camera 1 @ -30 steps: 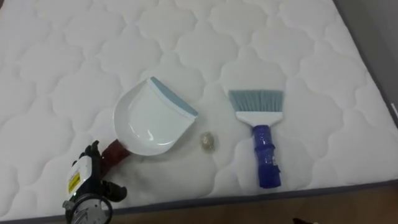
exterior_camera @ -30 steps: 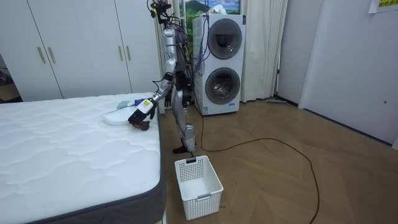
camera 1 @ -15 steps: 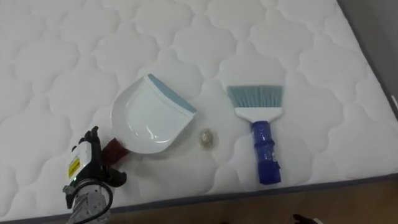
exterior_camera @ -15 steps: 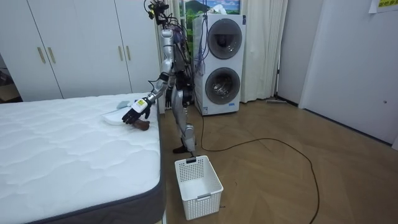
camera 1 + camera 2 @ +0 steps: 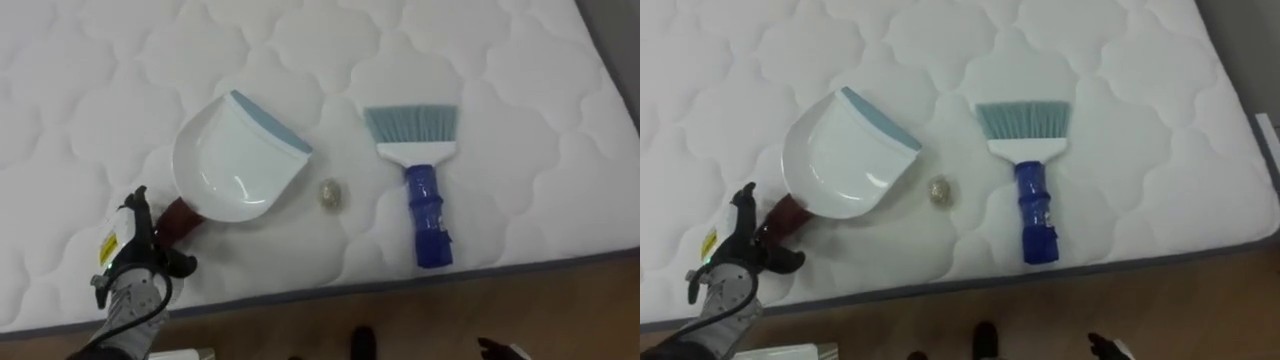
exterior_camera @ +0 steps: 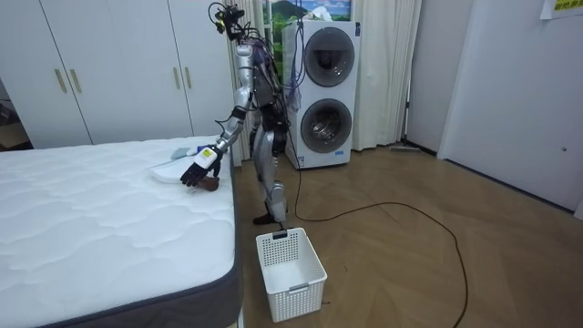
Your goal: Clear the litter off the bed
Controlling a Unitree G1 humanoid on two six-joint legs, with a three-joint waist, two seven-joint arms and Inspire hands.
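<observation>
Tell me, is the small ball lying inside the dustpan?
No, the ball lies on the mattress between the dustpan and the brush.

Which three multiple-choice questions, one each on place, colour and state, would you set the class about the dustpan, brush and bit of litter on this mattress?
1. The small crumpled ball lies: A between the dustpan and the brush; B inside the dustpan; C on the floor.
2. The brush's handle is: A green; B yellow; C blue.
3. The dustpan is: A upside down; B open side up and empty; C full of litter.
Answers: 1 A, it sits on the mattress between them; 2 C, blue below the white head; 3 B, its white hollow shows bare.
</observation>
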